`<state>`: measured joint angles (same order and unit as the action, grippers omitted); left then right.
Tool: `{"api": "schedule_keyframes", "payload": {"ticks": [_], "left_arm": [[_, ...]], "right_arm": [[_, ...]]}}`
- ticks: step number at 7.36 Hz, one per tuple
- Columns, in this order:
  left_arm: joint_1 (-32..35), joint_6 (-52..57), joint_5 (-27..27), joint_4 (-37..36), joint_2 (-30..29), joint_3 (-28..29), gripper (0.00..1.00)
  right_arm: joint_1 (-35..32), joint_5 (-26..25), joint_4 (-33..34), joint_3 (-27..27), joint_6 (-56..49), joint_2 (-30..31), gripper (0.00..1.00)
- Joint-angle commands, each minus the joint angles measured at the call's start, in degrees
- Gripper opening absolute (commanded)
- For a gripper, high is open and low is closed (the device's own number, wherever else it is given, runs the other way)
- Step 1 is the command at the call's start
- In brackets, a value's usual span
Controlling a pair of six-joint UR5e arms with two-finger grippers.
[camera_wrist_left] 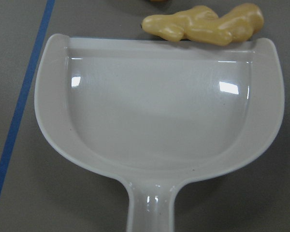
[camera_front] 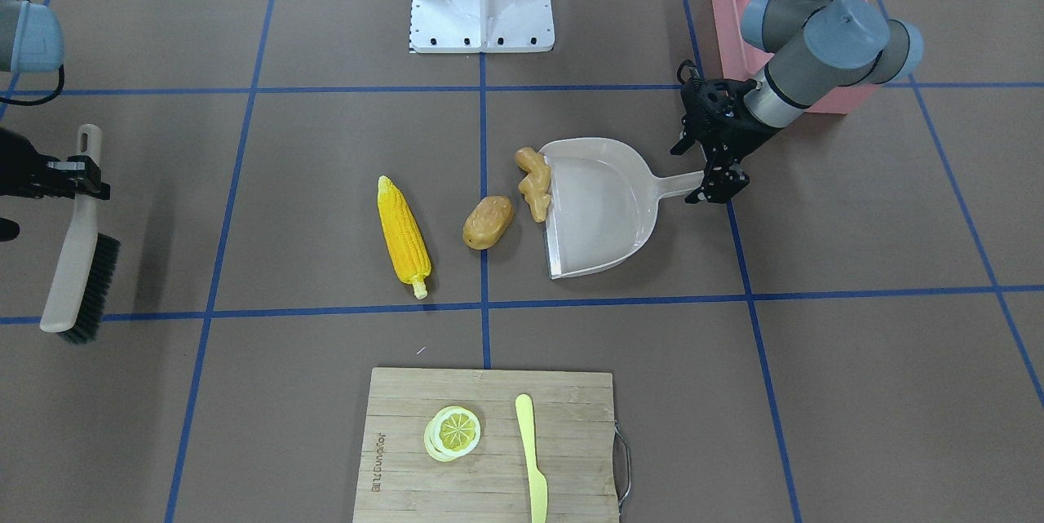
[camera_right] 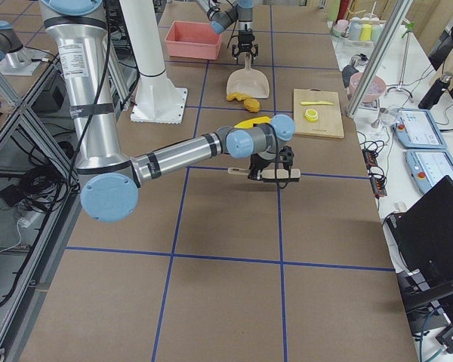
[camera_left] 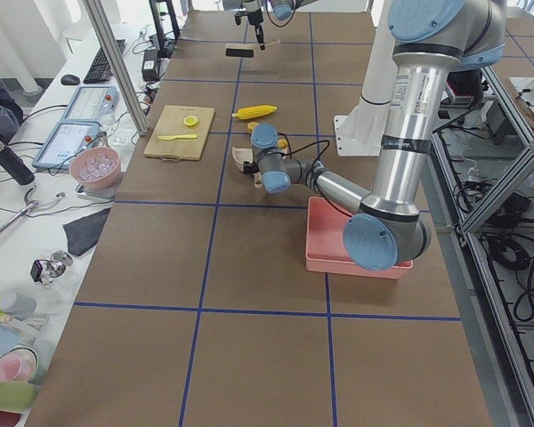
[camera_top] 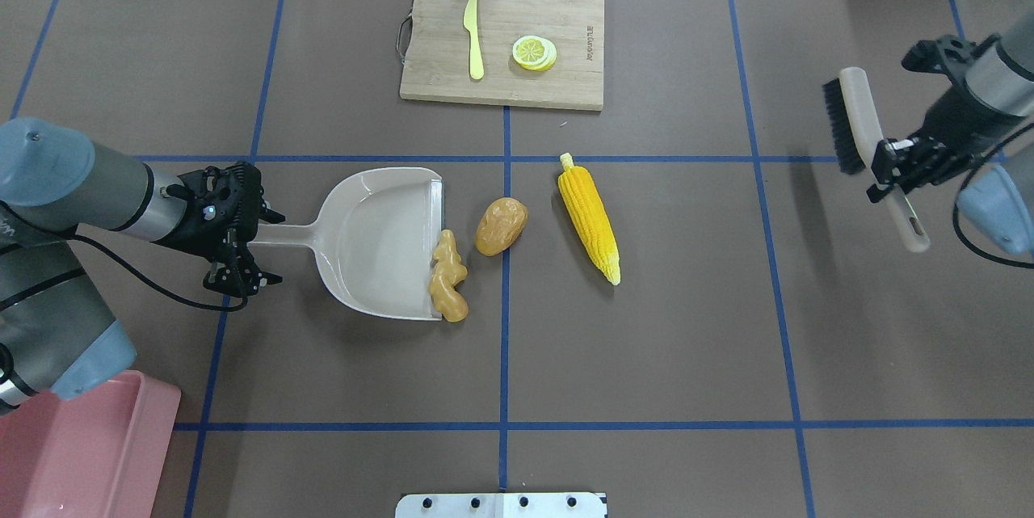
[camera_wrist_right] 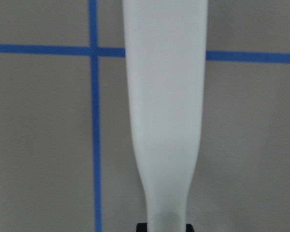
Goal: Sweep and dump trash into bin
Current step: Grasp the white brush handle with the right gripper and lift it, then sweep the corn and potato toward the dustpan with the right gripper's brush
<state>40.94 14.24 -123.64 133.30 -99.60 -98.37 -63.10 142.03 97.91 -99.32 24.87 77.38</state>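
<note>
The left end effector (camera_top: pixel 242 239) is open at the dustpan (camera_top: pixel 380 239) handle. The right end effector (camera_top: pixel 893 158) clamps the brush (camera_top: pixel 868 138). Ginger (camera_top: pixel 448 288) touches the pan's lip.

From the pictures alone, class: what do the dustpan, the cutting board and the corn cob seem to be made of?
Dustpan: probably smooth, glossy beige plastic; window-like highlights gleam on its pan in the left wrist view.
Cutting board: apparently wood or bamboo, matte; pale strips with grain, printed lettering, a metal handle.
Corn cob: likely moulded plastic or rubber, slight sheen; its yellow is too even for real corn.
</note>
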Motion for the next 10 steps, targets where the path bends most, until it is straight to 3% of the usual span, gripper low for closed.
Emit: {"api": "schedule_keyframes", "payload": {"ticks": [1,4,8,10], "left_arm": [[0.1,-0.3,-0.6,2.1,1.3,0.1,0.91],[0.2,-2.4,-0.7,4.6,1.2,0.1,0.91],[0.7,-4.1,-0.6,7.0,1.2,0.1,0.91],[0.8,-4.4,-0.5,7.1,1.2,0.2,0.91]], "right_arm": [[4.0,-2.9,7.4,2.0,-0.6,-10.9,0.0],[14.7,-6.4,9.4,1.6,0.2,-14.5,0.0],[18.4,-8.4,8.6,0.8,21.6,-17.4,0.0],[22.9,-10.7,8.6,-1.2,24.6,-16.9,0.0]]}}
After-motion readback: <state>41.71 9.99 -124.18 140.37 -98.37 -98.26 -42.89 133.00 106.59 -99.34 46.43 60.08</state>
